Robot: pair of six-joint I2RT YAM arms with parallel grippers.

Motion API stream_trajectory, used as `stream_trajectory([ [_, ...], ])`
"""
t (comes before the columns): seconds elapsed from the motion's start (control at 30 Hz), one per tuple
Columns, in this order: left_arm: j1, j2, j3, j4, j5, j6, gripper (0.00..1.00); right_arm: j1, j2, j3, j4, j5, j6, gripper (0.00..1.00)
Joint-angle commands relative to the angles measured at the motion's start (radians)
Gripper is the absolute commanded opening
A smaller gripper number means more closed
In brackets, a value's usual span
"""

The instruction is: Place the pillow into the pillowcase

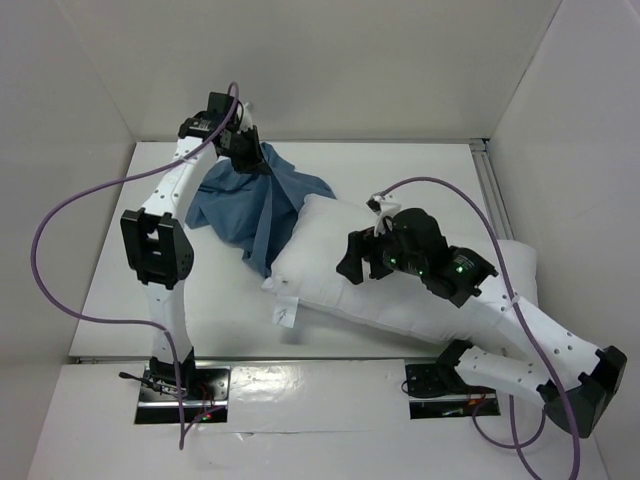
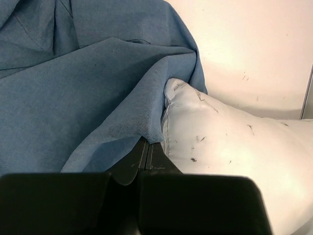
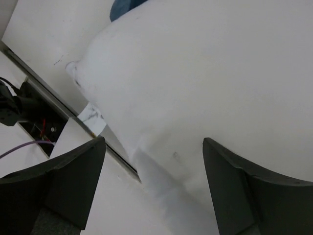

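The white pillow (image 1: 330, 265) lies across the table's middle and right. The blue pillowcase (image 1: 255, 205) is bunched at its far left end, lying beside one corner. My left gripper (image 1: 243, 152) is shut on the pillowcase's edge and holds it up at the back. In the left wrist view the closed fingers (image 2: 146, 152) pinch blue pillowcase cloth (image 2: 73, 98) beside a pillow corner (image 2: 220, 142). My right gripper (image 1: 358, 260) is open above the pillow's middle. In the right wrist view its fingers (image 3: 83, 171) are spread over the pillow (image 3: 210, 73).
White walls enclose the table on the left, back and right. A metal rail (image 1: 492, 190) runs along the right side. A small white tag (image 1: 283, 315) hangs at the pillow's near left corner. The table's near edge (image 3: 73, 117) shows in the right wrist view.
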Motion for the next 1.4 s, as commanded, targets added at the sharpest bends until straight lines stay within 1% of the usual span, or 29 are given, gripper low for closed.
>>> stream_trajectory([
  [0.0, 0.002, -0.077, 0.001, 0.006, 0.004, 0.011, 0.00, 0.068, 0.015, 0.089, 0.023, 0.087, -0.017, 0.86],
  [0.03, 0.002, -0.077, 0.001, 0.006, 0.004, 0.020, 0.00, 0.093, 0.015, 0.102, 0.050, 0.101, -0.017, 0.84],
  [0.1, 0.002, -0.077, 0.001, -0.003, 0.004, 0.020, 0.00, 0.102, 0.067, 0.151, 0.063, 0.147, 0.007, 0.84],
  [0.17, 0.002, -0.086, 0.001, -0.012, 0.004, 0.030, 0.00, 0.102, 0.142, 0.220, 0.019, 0.174, 0.033, 0.97],
  [0.2, 0.002, -0.096, -0.009, -0.012, 0.004, 0.030, 0.00, 0.111, 0.261, 0.329, -0.027, 0.189, 0.046, 1.00],
  [0.23, 0.002, -0.097, -0.021, -0.012, 0.013, 0.030, 0.00, 0.126, 0.324, 0.383, -0.123, 0.216, 0.059, 1.00],
  [0.3, 0.002, -0.127, -0.039, -0.012, 0.013, 0.039, 0.00, 0.171, 0.435, 0.480, -0.204, 0.288, 0.105, 1.00],
  [0.33, 0.002, -0.142, -0.054, -0.012, 0.013, 0.039, 0.00, 0.233, 0.513, 0.530, -0.239, 0.412, 0.151, 1.00],
  [0.4, 0.002, -0.155, -0.078, -0.012, 0.013, 0.039, 0.00, 0.271, 0.572, 0.544, -0.249, 0.502, 0.199, 1.00],
  [0.47, 0.002, -0.167, -0.090, -0.012, 0.004, 0.048, 0.00, 0.271, 0.659, 0.544, -0.249, 0.516, 0.230, 1.00],
  [0.5, -0.007, -0.182, -0.090, -0.012, 0.004, 0.048, 0.00, 0.271, 0.685, 0.535, -0.249, 0.516, 0.242, 0.93],
  [0.53, -0.007, -0.182, -0.105, -0.012, -0.007, 0.048, 0.00, 0.260, 0.722, 0.525, -0.224, 0.484, 0.213, 0.81],
  [0.57, -0.007, -0.196, -0.117, -0.012, -0.007, 0.048, 0.00, 0.260, 0.733, 0.515, -0.224, 0.453, 0.213, 0.62],
  [0.6, -0.007, -0.196, -0.118, -0.012, -0.007, 0.048, 0.00, 0.260, 0.733, 0.515, -0.212, 0.438, 0.178, 0.41],
  [0.63, -0.007, -0.207, -0.118, -0.012, -0.007, 0.057, 0.00, 0.260, 0.723, 0.502, -0.212, 0.437, 0.178, 0.03],
  [0.67, -0.007, -0.207, -0.118, -0.012, -0.007, 0.057, 0.00, 0.260, 0.686, 0.480, -0.212, 0.424, 0.161, 0.00],
  [0.73, -0.007, -0.216, -0.118, -0.012, -0.007, 0.057, 0.00, 0.269, 0.628, 0.448, -0.167, 0.392, 0.092, 0.00],
  [0.77, -0.007, -0.216, -0.118, -0.012, -0.007, 0.057, 0.00, 0.269, 0.564, 0.413, -0.154, 0.391, 0.075, 0.00],
  [0.8, -0.007, -0.216, -0.118, -0.012, -0.007, 0.057, 0.00, 0.278, 0.533, 0.399, -0.122, 0.325, 0.017, 0.00],
  [0.87, -0.007, -0.216, -0.118, -0.012, -0.007, 0.057, 0.00, 0.289, 0.462, 0.371, -0.104, 0.283, -0.022, 0.00],
  [0.9, -0.007, -0.216, -0.118, -0.012, -0.007, 0.057, 0.00, 0.300, 0.448, 0.371, -0.104, 0.222, -0.048, 0.00],
  [0.93, -0.007, -0.216, -0.118, -0.012, -0.007, 0.057, 0.00, 0.311, 0.439, 0.371, -0.104, 0.207, -0.086, 0.00],
  [1.0, -0.007, -0.207, -0.118, -0.012, -0.007, 0.057, 0.00, 0.344, 0.439, 0.380, -0.139, 0.186, -0.111, 0.00],
  [1.13, -0.007, -0.207, -0.108, 0.009, 0.002, 0.048, 0.00, 0.407, 0.430, 0.423, -0.167, 0.218, -0.120, 0.00],
  [1.23, -0.007, -0.183, -0.108, 0.009, -0.007, 0.048, 0.00, 0.444, 0.388, 0.423, -0.155, 0.197, -0.102, 0.00],
  [1.37, -0.007, -0.172, -0.098, 0.009, 0.014, 0.048, 0.00, 0.464, 0.388, 0.423, -0.164, 0.192, -0.091, 0.00],
])
